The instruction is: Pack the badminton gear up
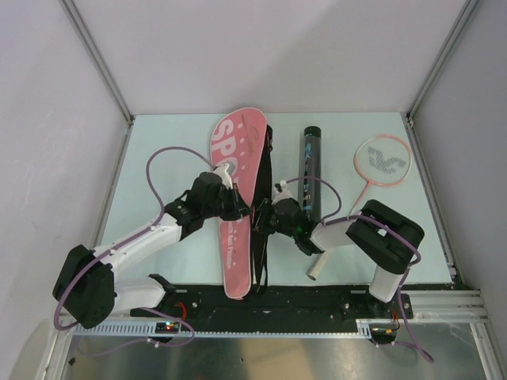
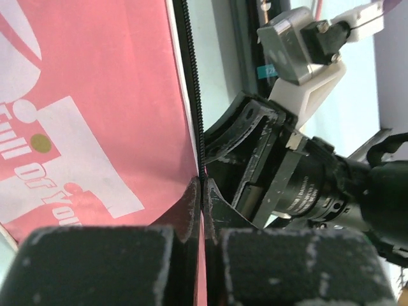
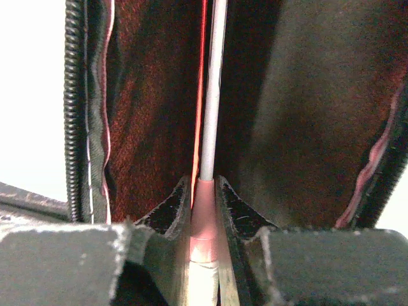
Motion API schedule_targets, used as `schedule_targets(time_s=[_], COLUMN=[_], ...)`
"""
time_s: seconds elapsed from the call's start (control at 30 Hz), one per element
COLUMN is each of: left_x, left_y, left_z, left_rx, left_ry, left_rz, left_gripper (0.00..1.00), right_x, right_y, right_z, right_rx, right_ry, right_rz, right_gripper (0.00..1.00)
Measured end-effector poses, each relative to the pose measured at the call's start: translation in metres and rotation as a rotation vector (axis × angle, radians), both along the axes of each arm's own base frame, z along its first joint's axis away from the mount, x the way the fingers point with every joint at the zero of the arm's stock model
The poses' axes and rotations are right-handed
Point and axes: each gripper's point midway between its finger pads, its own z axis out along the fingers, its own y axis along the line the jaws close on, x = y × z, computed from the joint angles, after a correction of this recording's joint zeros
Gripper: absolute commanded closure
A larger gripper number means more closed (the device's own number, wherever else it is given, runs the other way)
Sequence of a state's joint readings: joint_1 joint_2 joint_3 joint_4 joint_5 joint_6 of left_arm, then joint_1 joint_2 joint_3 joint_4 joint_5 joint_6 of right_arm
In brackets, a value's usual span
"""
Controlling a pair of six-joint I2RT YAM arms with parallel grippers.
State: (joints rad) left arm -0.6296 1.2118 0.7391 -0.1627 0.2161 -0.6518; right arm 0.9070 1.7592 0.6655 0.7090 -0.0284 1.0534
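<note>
The pink racket case [image 1: 236, 166] with white lettering lies lengthways mid-table, its black strap [image 1: 267, 162] along its right side. My left gripper [image 1: 240, 207] is shut on the case's zipper-side flap [image 2: 95, 95], its jaws [image 2: 201, 191] pinching the pink edge. My right gripper [image 1: 262, 219] is shut on one racket's pink cone [image 3: 205, 204]. The grey shaft [image 3: 212, 95] runs into the case's dark inside [image 3: 306, 115], and the white handle end [image 1: 316, 267] sticks out behind. The second pink-framed racket [image 1: 382, 161] lies at the right. The black tube [image 1: 309, 170] lies between them. No shuttlecocks show.
The two grippers sit close together at the case's right edge; the right gripper's body [image 2: 299, 185] fills the right part of the left wrist view. The case's zipper [image 3: 72, 108] runs along the opening. Grey walls enclose the table, and a black rail [image 1: 317, 301] runs along the near edge.
</note>
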Motion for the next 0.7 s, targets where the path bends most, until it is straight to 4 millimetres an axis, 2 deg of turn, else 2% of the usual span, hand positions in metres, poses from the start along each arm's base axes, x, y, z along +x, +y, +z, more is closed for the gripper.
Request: schedule_targets(time_s=[0.13,0.2,0.33,0.43,0.57,0.7], left_x=[0.004,0.006,0.01,0.013,0.016,0.025], left_y=[-0.004,-0.005,-0.004,-0.002,0.003,0.009], left_z=[0.006,0.008,0.007,0.006,-0.003,-0.013], left_rx=[-0.061,-0.082,-0.087,-0.076,-0.027,0.046], left_ry=[-0.009,-0.016,-0.029,-0.038,-0.034,-0.04], left_rz=[0.037,0.049,0.073,0.088,0.102,0.126], left_gripper=[1.0,1.0,1.0,1.0,1.0,1.0], right_x=[0.009,0.013,0.018,0.019,0.02,0.018], right_y=[0.006,0.01,0.013,0.015,0.004,-0.022], right_z=[-0.006,-0.015,-0.031,-0.028,-0.015,0.009], right_rx=[-0.02,-0.033,-0.053,-0.056,-0.112,-0.183], right_ry=[-0.012,-0.011,-0.001,-0.012,-0.044,-0.056], right_rz=[-0.041,-0.058,-0.075,-0.06,-0.035,-0.031], right_gripper=[1.0,0.95,0.77,0.62,0.45,0.41])
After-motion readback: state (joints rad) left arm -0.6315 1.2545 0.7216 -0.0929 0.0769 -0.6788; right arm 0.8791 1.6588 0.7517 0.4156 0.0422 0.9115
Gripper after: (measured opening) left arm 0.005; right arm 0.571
